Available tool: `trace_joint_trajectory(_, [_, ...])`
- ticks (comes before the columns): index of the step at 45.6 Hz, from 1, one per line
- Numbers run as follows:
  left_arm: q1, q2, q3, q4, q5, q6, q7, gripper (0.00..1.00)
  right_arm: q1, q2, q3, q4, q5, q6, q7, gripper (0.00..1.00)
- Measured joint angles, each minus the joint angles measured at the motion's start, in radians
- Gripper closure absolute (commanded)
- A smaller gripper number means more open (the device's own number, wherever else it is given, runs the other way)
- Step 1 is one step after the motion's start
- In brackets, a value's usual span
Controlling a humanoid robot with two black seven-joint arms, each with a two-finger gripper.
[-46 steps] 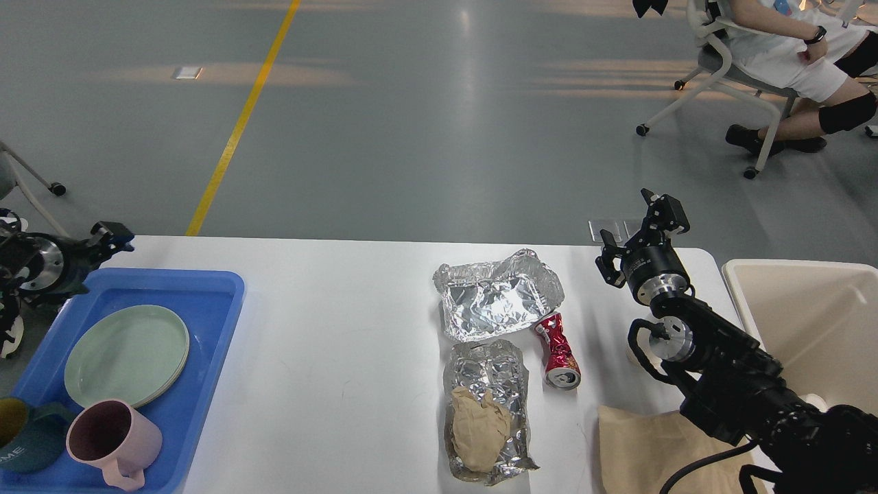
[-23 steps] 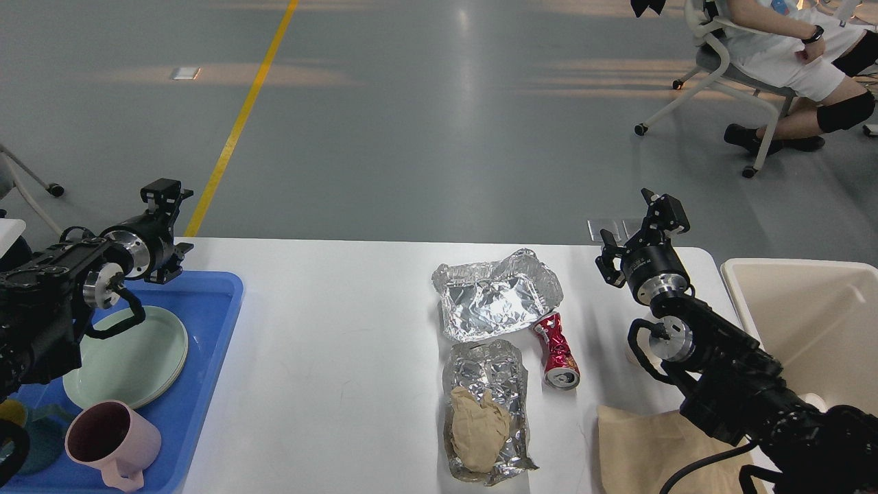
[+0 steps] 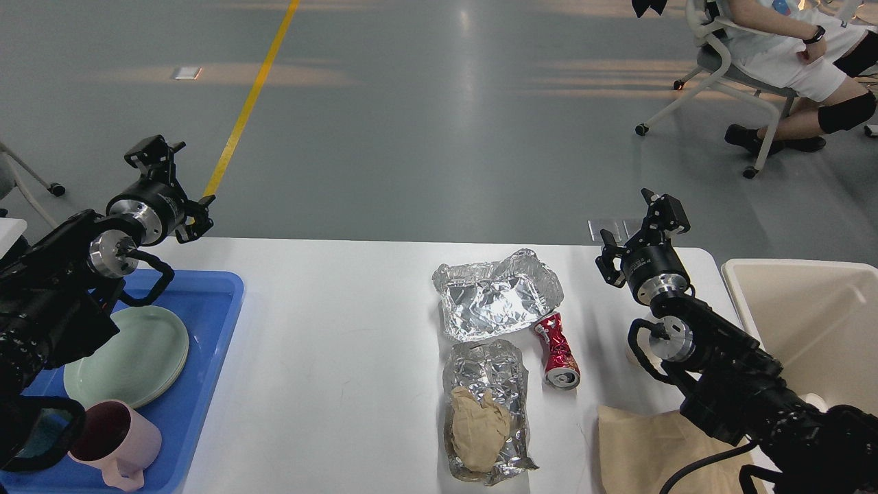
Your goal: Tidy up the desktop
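Since the earlier frames only the left arm had moved: it had swung up and in from the left edge, so that the left gripper point(image 3: 168, 180) now hung above the far left corner of the desktop point(image 3: 329, 357), past the back edge of the blue tray point(image 3: 206, 309). Its two fingers stood spread apart with nothing between them. The right gripper point(image 3: 641, 230) had stayed where it was, raised over the far right part of the desktop, its fingers likewise parted and empty. The desktop filled the lower half of the view, white and plain, running from the tray on the left to the cream bin point(image 3: 809, 322) just off its right end. In the tray lay a green plate point(image 3: 130, 357), with a pink mug point(image 3: 113, 442) in front of it. Near the middle of the desktop sat a crumpled foil tray point(image 3: 495, 295); just in front of it lay a flattened foil sheet point(image 3: 485, 408) with a wad of brown paper point(image 3: 479, 429) on it. A crushed red can point(image 3: 557, 350) lay on its side just right of the foil. A brown paper bag point(image 3: 645, 446) lay at the near right, partly under the right arm.
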Motion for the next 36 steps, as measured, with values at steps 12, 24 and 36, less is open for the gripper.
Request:
trace_joint_trajectory(12, [0.002,-0.015,-0.207,-0.009,-0.047,-0.050,-0.005,0.04,0.000,0.000,0.000,0.000,0.000,0.000,0.000,0.00])
trace_joint_trajectory(24, [0.007,-0.035,-0.225,-0.010,-0.049,-0.089,-0.006,0.04,0.001,0.000,0.000,0.000,0.000,0.000,0.000,0.00])
trace_joint_trajectory(36, [0.033,-0.062,-0.213,-0.009,-0.049,-0.090,-0.006,0.04,0.001,0.001,0.000,0.000,0.000,0.000,0.000,0.00])
